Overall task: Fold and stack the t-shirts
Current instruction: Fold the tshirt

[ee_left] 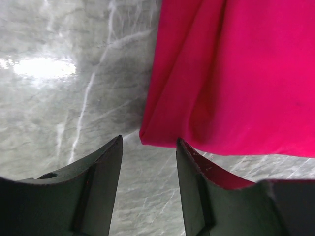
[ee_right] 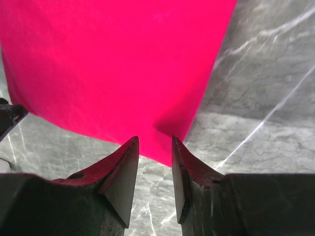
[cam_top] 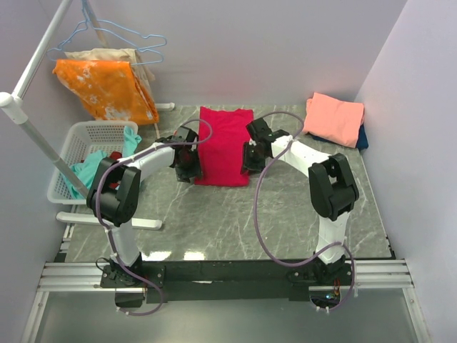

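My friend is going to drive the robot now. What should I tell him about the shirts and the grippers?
Left gripper: open, empty, by the near left corner of the red t-shirt.
Right gripper: open with a narrow gap, empty, by its near right corner.
Red t-shirt: flat mid-table, folded into a long strip.
Salmon-pink t-shirt: folded, far right, lying on the dark blue t-shirt.
Done: those two stacked.
Left: probably fold the red one shorter, then add it to the stack.
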You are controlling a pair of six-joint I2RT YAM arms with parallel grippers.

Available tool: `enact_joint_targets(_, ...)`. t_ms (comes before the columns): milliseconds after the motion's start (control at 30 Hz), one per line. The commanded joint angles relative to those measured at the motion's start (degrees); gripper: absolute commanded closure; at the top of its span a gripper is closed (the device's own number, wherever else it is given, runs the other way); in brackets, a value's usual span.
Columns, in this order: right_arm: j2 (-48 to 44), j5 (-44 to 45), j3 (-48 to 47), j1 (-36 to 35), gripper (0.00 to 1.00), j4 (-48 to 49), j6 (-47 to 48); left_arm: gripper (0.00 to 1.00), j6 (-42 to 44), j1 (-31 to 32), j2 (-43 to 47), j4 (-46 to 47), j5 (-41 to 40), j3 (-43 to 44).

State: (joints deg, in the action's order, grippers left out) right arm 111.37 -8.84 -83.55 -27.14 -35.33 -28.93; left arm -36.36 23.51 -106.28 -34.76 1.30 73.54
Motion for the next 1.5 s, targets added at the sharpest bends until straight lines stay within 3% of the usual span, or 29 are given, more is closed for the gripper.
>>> enact_joint_targets(0, -4.2, -0.4, 1.1, -0.2, 0.60, 1.8, -0.4, 0.47, -1.6, 0.0, 0.7, 7.5, 2.7, -0.8)
enact_joint_targets(200, -3.7, 0.8, 1.0, -0.3, 0.60, 0.7, -0.4, 0.55, -1.5, 0.0, -0.3, 8.0, 2.9, -0.6)
enact_joint_targets(533, -2.3, 3.6, -0.1, -0.2, 0.61, -1.8, -0.5, 0.82, -1.1, 0.1, 0.4, 7.7, 2.7, -1.6)
enact_joint_targets(733, -3.4, 4.3, 1.3, -0.1, 0.60, -2.3, -0.5, 0.89, -0.6, 0.0, -0.5, 7.3, 2.2, -1.6)
enact_joint_targets(800, -3.9, 4.4, 1.8, -0.2, 0.60, -2.0, -0.4, 0.87, -0.3, 0.0, -0.6, 6.6, 1.3, -1.6)
enact_joint_targets(833, -4.4, 4.4, 2.3, -0.1, 0.59, -1.9, -0.4, 0.79, -0.1, 0.0, -0.5, 6.5, 1.0, -1.8)
enact_joint_targets(867, -4.6, 4.3, 2.6, -0.1, 0.58, -1.8, -0.4, 0.77, 0.0, 0.0, -0.3, 6.4, 0.5, -2.1)
enact_joint_targets(1000, -4.6, 3.9, 3.8, -0.1, 0.55, -1.1, -0.2, 0.72, 0.1, 0.0, 0.1, 6.9, 0.3, -3.8)
enact_joint_targets(1267, -4.4, 2.6, 5.6, 0.0, 0.55, 0.4, 0.0, 0.74, 0.0, 0.0, 1.0, 8.1, 1.1, -5.6)
enact_joint_targets(1467, -3.4, -1.3, 6.7, 0.0, 0.56, 3.6, 0.9, 0.81, -0.3, 0.0, 2.3, 9.8, 3.0, -6.7)
